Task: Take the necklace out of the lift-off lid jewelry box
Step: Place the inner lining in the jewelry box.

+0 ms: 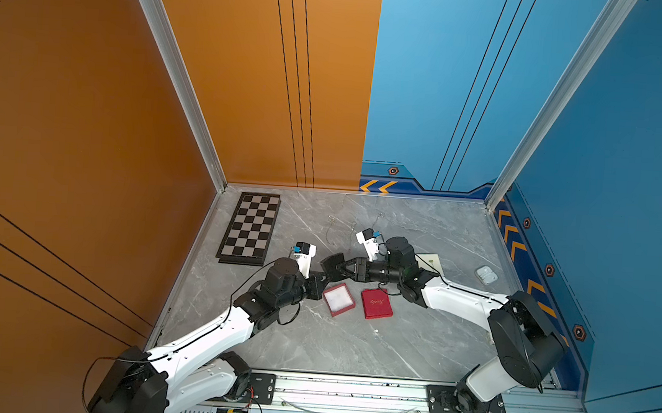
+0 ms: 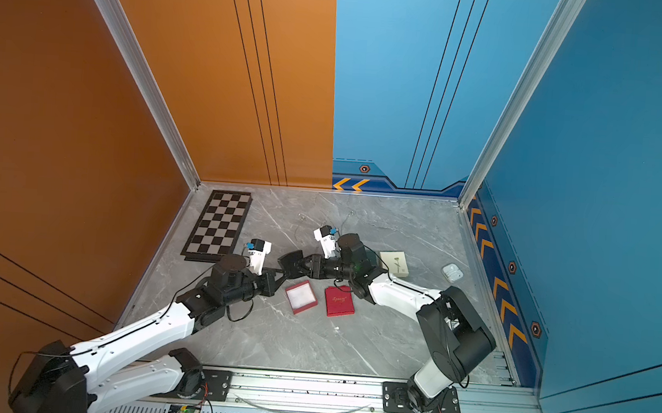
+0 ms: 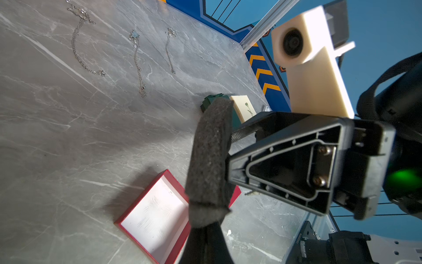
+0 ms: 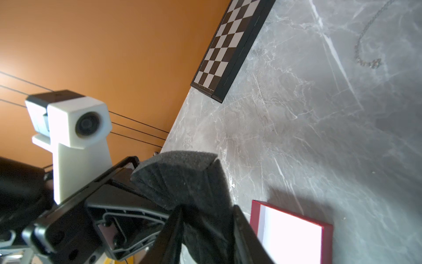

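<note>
Roughly lengthwise toward back wall: necklaces point(image 3: 137, 65)

Nothing legible (gold script on the red lid point(image 1: 376, 308) blurs).

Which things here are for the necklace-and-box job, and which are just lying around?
For the job: open red cardboard box with white lining; flat red square lid; black foam pad; thin silver chain necklaces.

Just lying about: black-and-white chequered board; cream box with flower drawing; small white plastic case.
</note>
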Controlling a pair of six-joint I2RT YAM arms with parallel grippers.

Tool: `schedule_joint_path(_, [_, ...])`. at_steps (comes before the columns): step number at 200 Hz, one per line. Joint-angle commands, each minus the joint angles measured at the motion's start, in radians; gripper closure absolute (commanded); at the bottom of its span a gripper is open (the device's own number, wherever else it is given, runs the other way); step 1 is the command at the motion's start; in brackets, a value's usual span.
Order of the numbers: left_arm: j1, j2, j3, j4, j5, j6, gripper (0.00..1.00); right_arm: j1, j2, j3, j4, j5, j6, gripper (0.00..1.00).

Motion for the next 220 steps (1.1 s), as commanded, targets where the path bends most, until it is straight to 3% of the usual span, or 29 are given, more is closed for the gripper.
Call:
schedule_joint_path(1, [-0.004,0.017,0.005,0.024,0.008,-0.002,1.00,0.006,-0.041,-0.014,0.029,-0.025,-0.010,0.77])
schedule_joint_path(21, [-0.005,0.034,0.011,0.022,-0.008,-0.002,1.00,0.006,-0.059,-0.021,0.005,-0.020,-0.020,0.89])
schedule_joint_path(27, [-0.005,0.039,0.011,0.024,-0.013,-0.002,0.95,0.007,-0.066,-0.020,-0.014,-0.016,-0.028,0.90])
schedule_joint_path(46, [-0.003,0.040,0.017,0.014,-0.012,0.003,0.77,0.008,-0.084,-0.009,-0.094,0.005,-0.056,0.92])
schedule_joint_path(59, [-0.002,0.027,0.032,-0.038,-0.023,0.028,0.70,0.008,-0.094,0.002,-0.163,0.028,-0.075,0.93])
schedule_joint_path(105, [0.007,-0.066,0.060,-0.221,-0.114,0.078,0.58,0.011,-0.092,0.039,-0.355,0.084,-0.153,0.95])
schedule_joint_path(153, [0.008,-0.122,0.063,-0.306,-0.186,0.088,0.54,0.022,-0.052,0.070,-0.447,0.110,-0.174,0.95])
schedule_joint_path(170, [0.003,-0.112,0.067,-0.331,-0.217,0.090,0.38,0.032,-0.031,0.091,-0.487,0.124,-0.178,0.96])
schedule_joint_path(220, [-0.029,-0.065,0.072,-0.333,-0.228,0.094,0.43,0.075,0.017,0.107,-0.506,0.150,-0.139,0.96])
